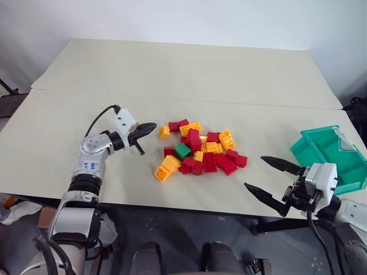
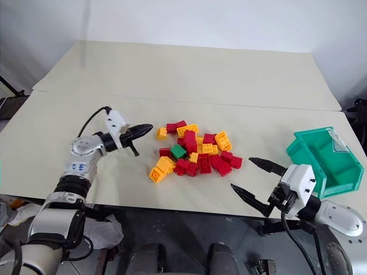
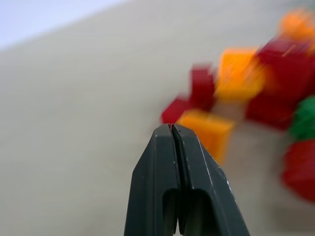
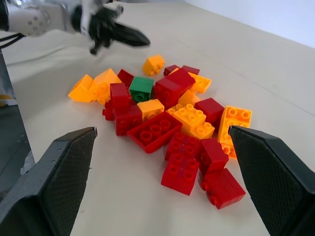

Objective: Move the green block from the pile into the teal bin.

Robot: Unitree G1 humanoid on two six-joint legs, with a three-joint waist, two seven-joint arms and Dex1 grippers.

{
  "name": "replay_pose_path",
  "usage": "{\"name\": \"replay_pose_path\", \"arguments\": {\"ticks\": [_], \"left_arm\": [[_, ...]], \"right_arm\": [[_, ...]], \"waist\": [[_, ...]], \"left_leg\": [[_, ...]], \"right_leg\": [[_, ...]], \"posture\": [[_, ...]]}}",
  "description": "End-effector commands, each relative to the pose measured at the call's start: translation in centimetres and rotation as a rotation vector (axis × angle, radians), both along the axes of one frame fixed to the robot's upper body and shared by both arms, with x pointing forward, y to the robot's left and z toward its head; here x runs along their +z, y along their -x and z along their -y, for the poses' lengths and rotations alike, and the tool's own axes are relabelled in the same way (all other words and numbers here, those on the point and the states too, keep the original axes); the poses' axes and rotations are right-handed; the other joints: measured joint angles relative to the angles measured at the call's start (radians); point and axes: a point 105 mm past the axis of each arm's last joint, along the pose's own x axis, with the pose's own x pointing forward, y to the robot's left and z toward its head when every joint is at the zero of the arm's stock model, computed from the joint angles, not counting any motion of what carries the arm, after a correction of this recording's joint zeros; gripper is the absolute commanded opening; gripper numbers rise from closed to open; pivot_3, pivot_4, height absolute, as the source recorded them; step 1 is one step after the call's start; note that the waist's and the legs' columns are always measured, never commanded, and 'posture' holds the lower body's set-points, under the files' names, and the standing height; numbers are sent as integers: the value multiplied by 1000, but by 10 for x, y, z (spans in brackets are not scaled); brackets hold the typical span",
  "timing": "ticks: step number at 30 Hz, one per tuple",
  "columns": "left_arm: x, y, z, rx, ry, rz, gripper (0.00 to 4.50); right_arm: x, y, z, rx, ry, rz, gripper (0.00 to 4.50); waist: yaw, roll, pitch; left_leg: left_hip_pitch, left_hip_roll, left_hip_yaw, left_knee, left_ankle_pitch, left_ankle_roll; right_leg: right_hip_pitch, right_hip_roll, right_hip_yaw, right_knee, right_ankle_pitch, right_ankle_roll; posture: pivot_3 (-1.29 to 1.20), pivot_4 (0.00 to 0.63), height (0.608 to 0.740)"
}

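Your green block [image 1: 183,150] sits in the pile [image 1: 200,149] of red and yellow bricks, toward its left side, hemmed in by a red brick and yellow bricks, mid-counter [image 1: 172,74]. The left hand [image 1: 150,127] hovers just beside the pile's left edge with its fingers pressed together, holding nothing. The right hand [image 1: 265,175] waits near the counter's front edge, jaws spread wide and empty, next to the teal bin [image 1: 332,154]. The block looks light, rigid and smooth-sided, so pinch it across two opposite flat sides below the studs. Expect neighbours to shift, and expect slipping if you grip only a corner.
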Motion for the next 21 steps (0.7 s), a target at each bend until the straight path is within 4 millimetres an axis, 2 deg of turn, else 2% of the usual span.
{"name": "replay_pose_path", "arguments": {"ticks": [1,5,8,11,18,21], "left_arm": [[11,25,4,-177,-12,28,39],[4,53,17,-356,-65,-23,39],[2,65,15,-389,-116,-35,633],[10,71,-6,-332,-69,-63,1548],[-3,61,-98,15,-52,-125,3714],[-9,65,-107,28,-53,-158,4460]], "right_arm": [[5,1,1,12,-1,17,4500],[5,1,2,17,6,10,4500],[9,5,4,18,15,9,4500],[15,9,9,6,24,14,4500],[16,10,15,7,47,13,4500],[15,8,18,6,56,15,4500]], "waist": [[-2,0,0],[-3,0,0],[-2,0,0],[-5,0,0],[-6,0,0],[-4,0,0]], "left_leg": [[0,0,0,0,0,0],[1,0,1,0,0,0],[0,0,0,1,0,0],[1,0,0,0,0,0],[1,1,1,0,0,0],[1,1,1,0,0,0]], "right_leg": [[0,0,0,0,0,0],[0,0,0,0,0,0],[0,0,0,0,0,0],[0,0,0,0,0,0],[0,0,0,0,0,0],[0,0,0,-1,0,0]], "posture": [[0,150,740],[0,150,740],[0,150,740],[0,150,740],[0,150,740],[0,150,740]]}}
